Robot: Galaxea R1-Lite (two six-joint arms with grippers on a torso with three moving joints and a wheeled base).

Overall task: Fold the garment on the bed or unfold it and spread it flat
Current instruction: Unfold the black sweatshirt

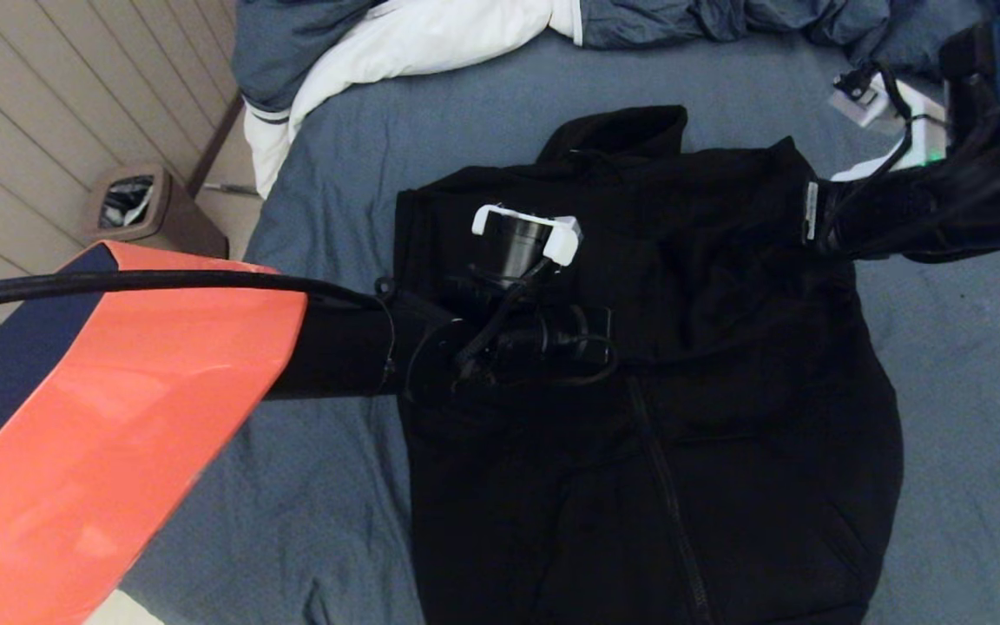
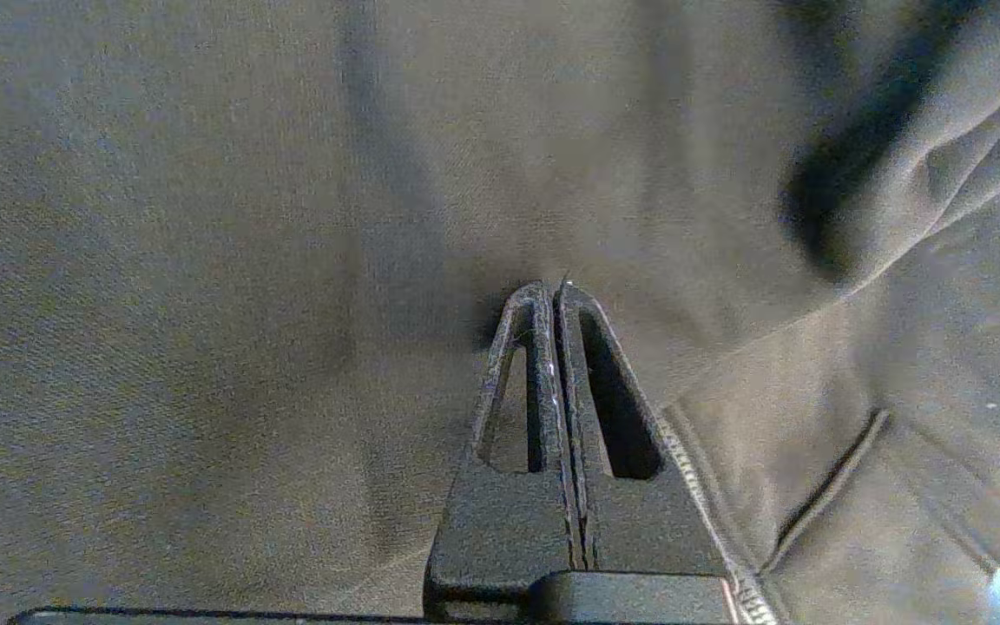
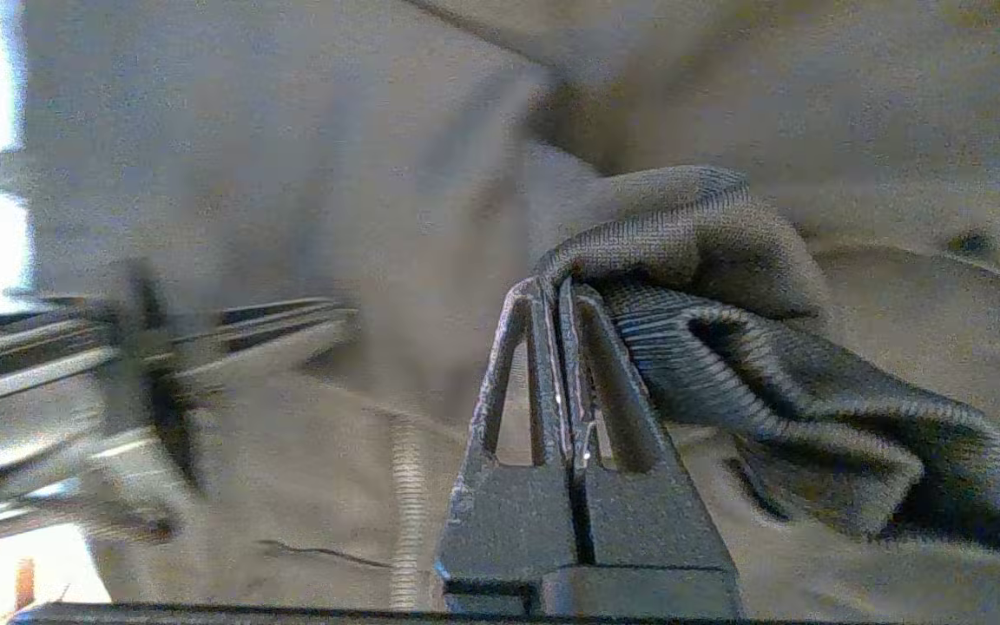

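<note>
Garment [image 1: 726, 417] lies on the bed [image 1: 430, 130], roughly mid-bed, zipper side up, hood end toward the far side near the duvet [image 1: 396, 43]. Black fabric, body mostly spread, sleeves tucked in over the chest.

L gripper [image 2: 552, 291]: we see it over the garment's upper chest, arm coming in from our left side in the head view. Fingers [image 2: 509, 417] clenched flat together, tips pressed against the cloth; whether any fabric is caught between them, we can't tell.

R gripper [image 3: 555, 286]: arm reaches in from the right near the garment's shoulder. Fingers [image 3: 613, 408] pinched tight, w/ a ribbed fold of the garment [image 3: 726, 347] bunched at the tips, so we read it as grasping the ribbed edge. Zipper teeth show beside it.

Also noted: bin [image 1: 140, 204] on the floor [image 1: 31, 113] beside the bed, far left.
</note>
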